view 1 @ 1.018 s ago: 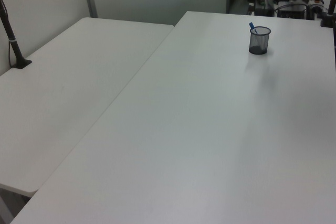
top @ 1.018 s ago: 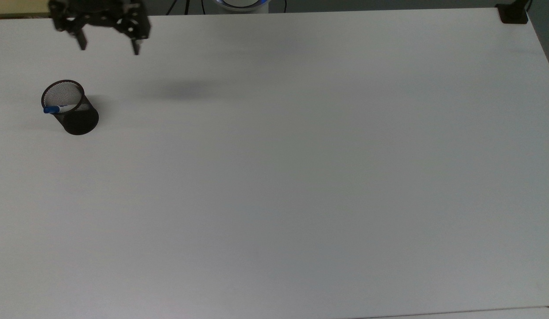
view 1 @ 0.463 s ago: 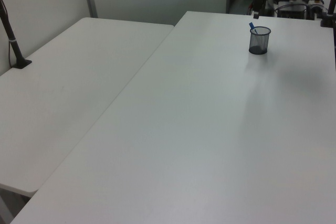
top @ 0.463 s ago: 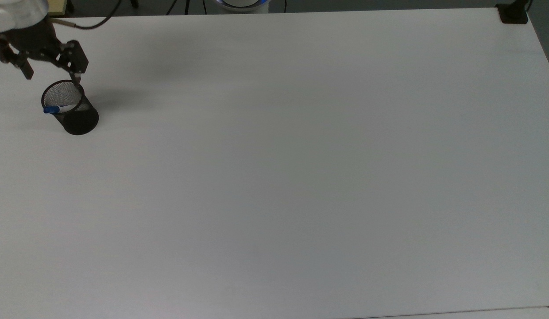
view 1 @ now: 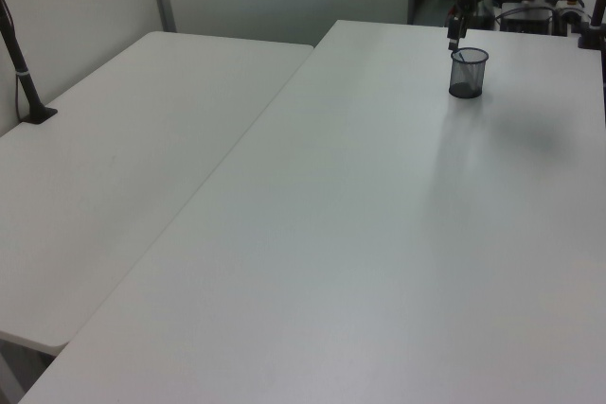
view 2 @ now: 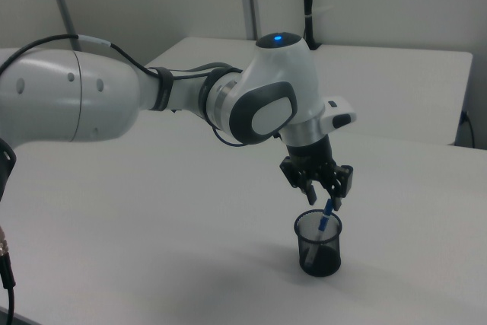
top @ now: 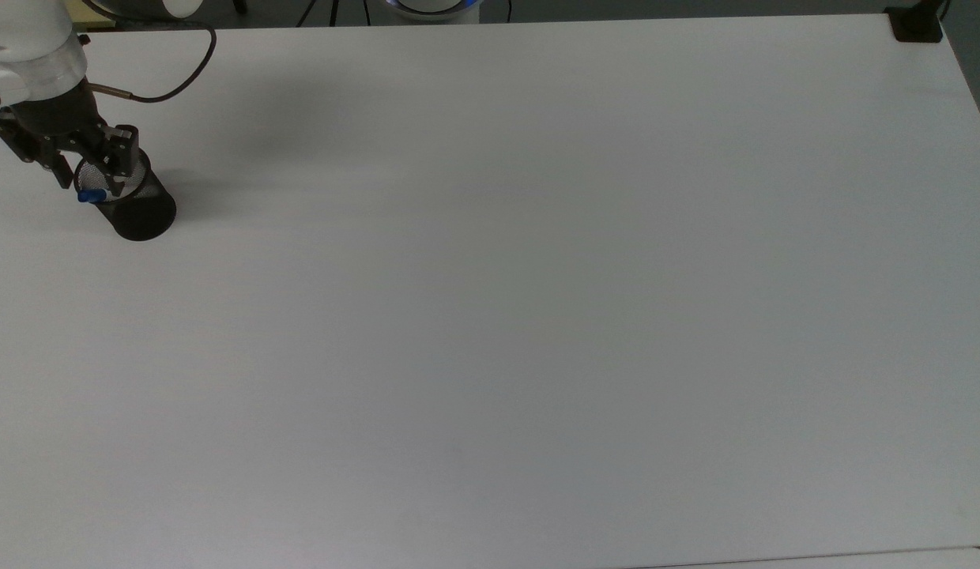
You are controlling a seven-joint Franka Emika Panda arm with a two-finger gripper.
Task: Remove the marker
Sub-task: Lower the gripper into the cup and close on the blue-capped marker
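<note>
A black mesh cup (top: 138,209) stands near the top view's left edge of the white table (top: 490,284). The marker (top: 89,194) leans in it, its blue cap poking over the rim. My gripper (top: 90,186) hangs open just above the cup's mouth, one finger on either side of the cap. In the right view the marker (view 2: 326,220) rises white and blue out of the cup (view 2: 319,245), its top between the fingers of the gripper (view 2: 323,200). In the left view the gripper (view 1: 454,42) sits right over the cup (view 1: 468,73).
The white arm (view 2: 152,97) reaches in over the table's far left corner in the top view, trailing a cable (top: 182,79). A black clamp (top: 917,24) sits at the top view's top right corner. A second table (view 1: 123,158) adjoins on the left view's left.
The gripper has moved from the table's far edge leftward and down to the cup, ending with its open fingers around the marker's cap. Cup and marker have not moved.
</note>
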